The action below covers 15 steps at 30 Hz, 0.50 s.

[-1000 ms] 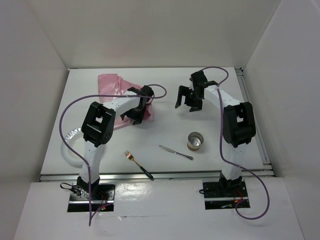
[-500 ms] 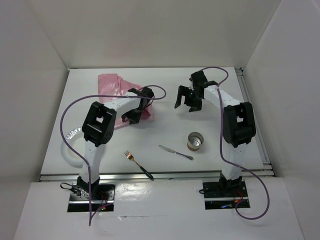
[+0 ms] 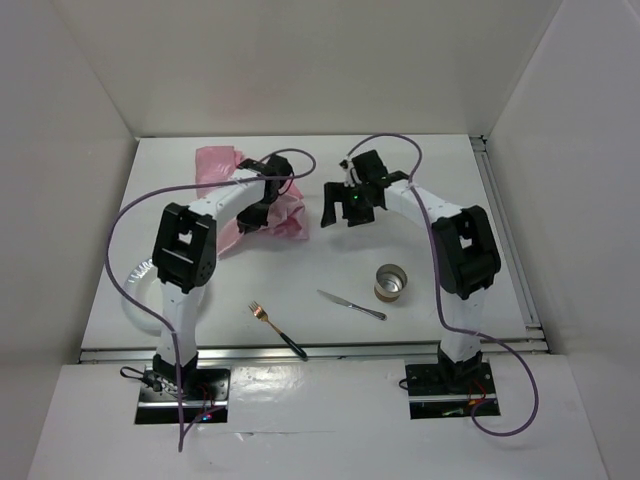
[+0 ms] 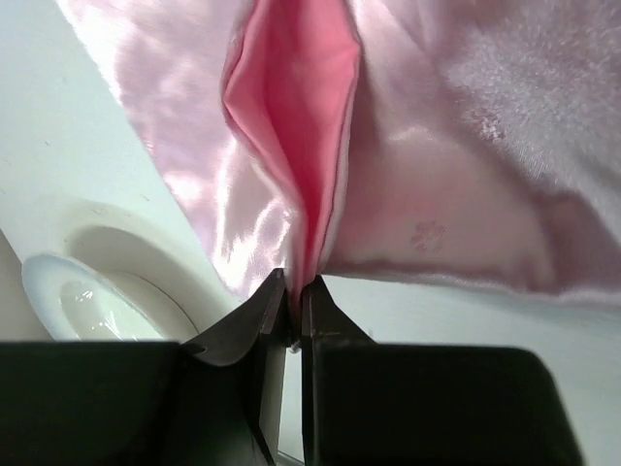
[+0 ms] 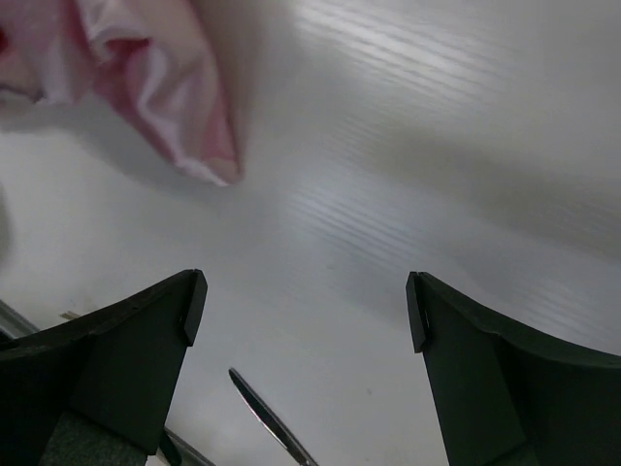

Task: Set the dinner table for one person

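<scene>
Left fingers pinch a glossy, creased fold of soft pink mat; mat edges cut off. Right fingers spread wide above smooth white counter; slim knife partly cropped.

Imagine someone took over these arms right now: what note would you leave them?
Left gripper: jaws pinched shut on a fold of the pink mat, far left of the dinner table.
Right gripper: jaws open, empty, hovering just right of the mat.
The fork, knife and metal cup are near the front edge; the white dish is at the left side.
Done: nothing laid; mat crumpled.
Left: spread mat, then place dish, fork, knife, cup.
</scene>
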Each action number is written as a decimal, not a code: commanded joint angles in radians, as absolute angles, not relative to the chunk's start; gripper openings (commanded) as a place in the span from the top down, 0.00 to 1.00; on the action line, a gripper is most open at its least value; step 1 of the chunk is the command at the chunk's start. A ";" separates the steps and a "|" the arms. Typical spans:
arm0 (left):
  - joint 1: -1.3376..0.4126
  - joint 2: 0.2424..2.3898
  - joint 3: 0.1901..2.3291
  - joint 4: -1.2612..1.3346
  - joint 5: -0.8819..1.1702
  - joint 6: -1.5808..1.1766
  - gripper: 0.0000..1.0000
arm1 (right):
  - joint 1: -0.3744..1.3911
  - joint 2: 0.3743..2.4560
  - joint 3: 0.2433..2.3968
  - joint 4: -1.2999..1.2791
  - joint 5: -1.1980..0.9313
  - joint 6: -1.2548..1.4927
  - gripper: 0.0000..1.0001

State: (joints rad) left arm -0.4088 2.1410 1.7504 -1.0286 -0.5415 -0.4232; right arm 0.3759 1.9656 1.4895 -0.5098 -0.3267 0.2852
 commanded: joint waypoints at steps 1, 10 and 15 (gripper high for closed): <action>-0.387 2.033 1.827 -1.080 -0.508 -0.422 1.00 | 0.460 1.916 1.471 -0.361 -0.383 0.196 0.03; -0.339 2.006 1.853 -1.089 -0.413 -0.399 1.00 | 0.512 2.006 1.509 -0.247 -0.428 0.236 0.02; -0.330 2.006 1.844 -1.089 -0.413 -0.420 1.00 | 0.521 2.071 1.559 -0.247 -0.428 0.268 0.02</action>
